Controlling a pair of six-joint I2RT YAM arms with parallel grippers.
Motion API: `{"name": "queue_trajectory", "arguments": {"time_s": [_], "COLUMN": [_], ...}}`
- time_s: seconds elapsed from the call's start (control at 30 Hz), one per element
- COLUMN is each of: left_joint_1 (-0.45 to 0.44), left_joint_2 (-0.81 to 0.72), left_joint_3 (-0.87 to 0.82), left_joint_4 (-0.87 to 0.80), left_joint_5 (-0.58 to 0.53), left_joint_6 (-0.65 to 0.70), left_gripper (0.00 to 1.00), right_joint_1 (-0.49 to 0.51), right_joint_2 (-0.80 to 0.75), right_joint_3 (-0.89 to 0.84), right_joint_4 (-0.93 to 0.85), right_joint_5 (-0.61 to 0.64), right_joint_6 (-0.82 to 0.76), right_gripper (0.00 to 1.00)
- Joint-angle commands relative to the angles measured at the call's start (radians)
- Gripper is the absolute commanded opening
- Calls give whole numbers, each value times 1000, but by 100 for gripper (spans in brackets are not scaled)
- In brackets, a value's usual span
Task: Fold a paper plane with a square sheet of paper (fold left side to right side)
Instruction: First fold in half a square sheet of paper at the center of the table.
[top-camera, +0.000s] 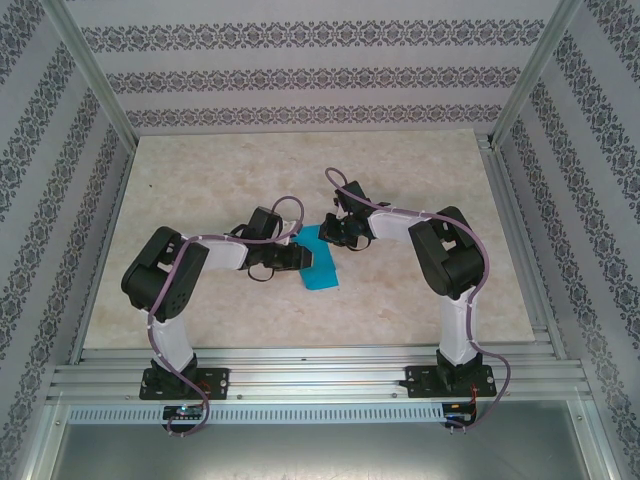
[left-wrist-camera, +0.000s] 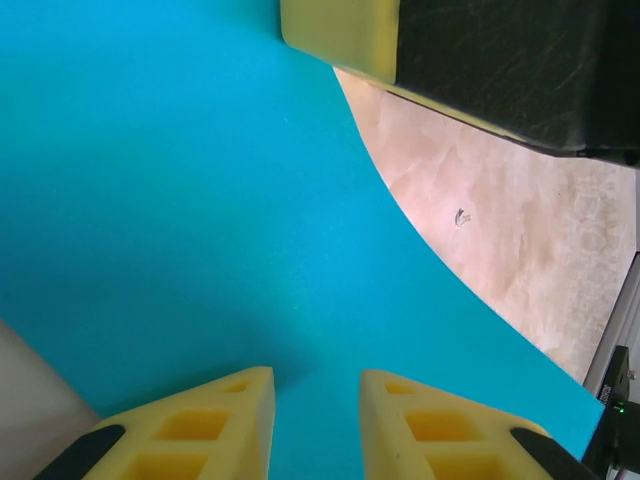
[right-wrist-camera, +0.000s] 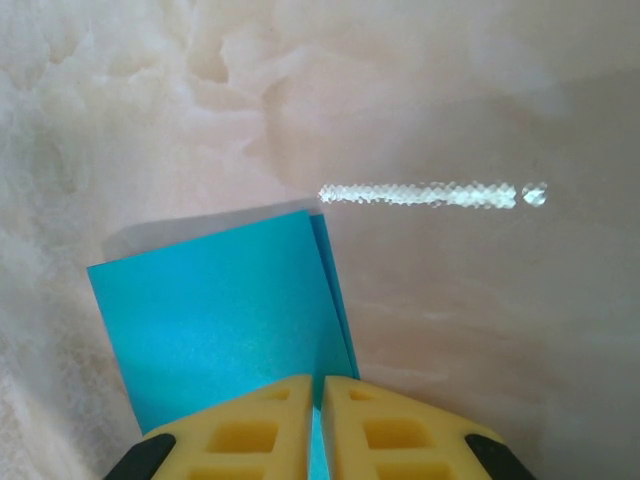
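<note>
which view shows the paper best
Right wrist: the paper shows its edges, a corner and two layers, pinched in the right gripper. Left wrist sees it too close, a curving blue sheet; the top view shows it small, between the arms.

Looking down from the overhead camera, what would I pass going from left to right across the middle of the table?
Left arm → left pincer → blue paper → right arm
</note>
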Motion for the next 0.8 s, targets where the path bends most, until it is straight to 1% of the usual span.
{"name": "queue_trajectory", "arguments": {"time_s": [0.0,0.17,0.3,0.57,0.77], "left_joint_1": [-19,-20,-20,-19,-21], "left_joint_2": [14,30,33,33,31], "left_joint_3": [-28,-19,-15,-13,-17], "left_joint_4": [-23,-68,-89,-83,-74], "left_joint_5": [-29,-56,-68,-65,-58], "left_joint_6": [38,64,79,83,92], "left_gripper": [30,29,29,29,29], "right_joint_1": [19,18,34,69,73], "right_joint_2": [8,-65,-80,18,91], "right_joint_3": [-11,16,30,93,119], "right_joint_4": [-90,-103,-98,-53,-59], "right_joint_5": [38,19,-6,-46,-32], "right_joint_6": [-35,-46,-37,1,15], "right_gripper": [14,15,15,14,14]}}
